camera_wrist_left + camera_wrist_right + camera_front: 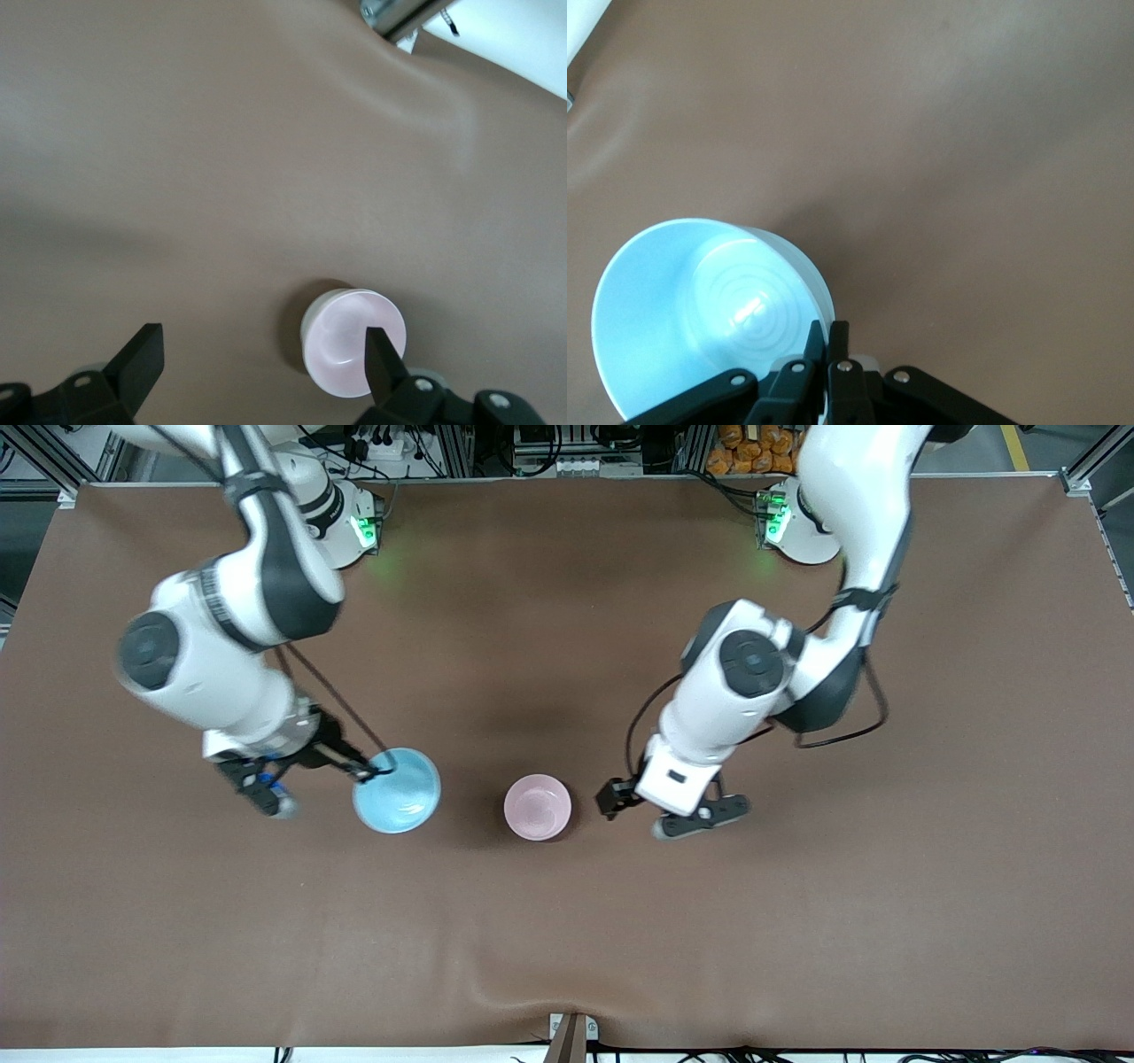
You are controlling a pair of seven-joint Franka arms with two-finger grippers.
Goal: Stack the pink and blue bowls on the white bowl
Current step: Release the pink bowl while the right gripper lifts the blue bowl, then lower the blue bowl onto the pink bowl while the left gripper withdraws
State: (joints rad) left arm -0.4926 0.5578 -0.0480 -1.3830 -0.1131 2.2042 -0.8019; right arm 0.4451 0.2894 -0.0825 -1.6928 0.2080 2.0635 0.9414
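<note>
Brown cloth covers the table (567,939). At its middle sits the pale pink round plastic bowl (538,806); nothing lies inside. Beside the pink bowl, toward the left arm's end, the left gripper (660,810) has its fingers spread apart, holding nothing. Toward the right arm's end, the right gripper (370,771) pinches the rim of the light sky-blue plastic bowl (399,790), raised and tilted, empty.
</note>
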